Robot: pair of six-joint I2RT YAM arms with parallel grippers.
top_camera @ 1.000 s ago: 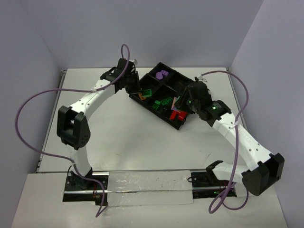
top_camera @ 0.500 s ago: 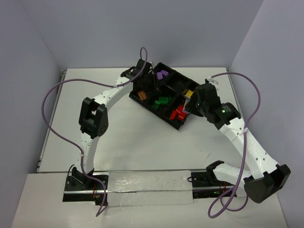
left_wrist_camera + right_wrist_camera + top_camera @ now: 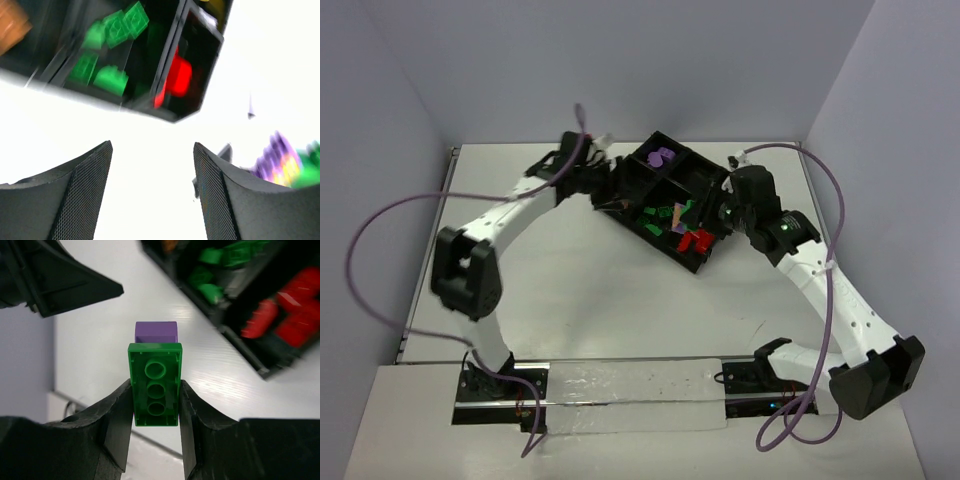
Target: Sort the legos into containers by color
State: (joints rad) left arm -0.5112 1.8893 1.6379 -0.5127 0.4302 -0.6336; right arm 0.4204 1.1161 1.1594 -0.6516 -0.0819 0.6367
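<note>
Seen from above, the black tray [image 3: 640, 236] has the left gripper [image 3: 613, 196] crowding its 9 o'clock edge, jaws apart over bare table [image 3: 620, 310]. The right gripper [image 3: 705, 214], clamped on a green brick [image 3: 155, 390], hangs over the tray's 3 o'clock end. From 5 to 8 o'clock the table gives free passage. The wall [image 3: 620, 70] closes off 12 o'clock.
</note>
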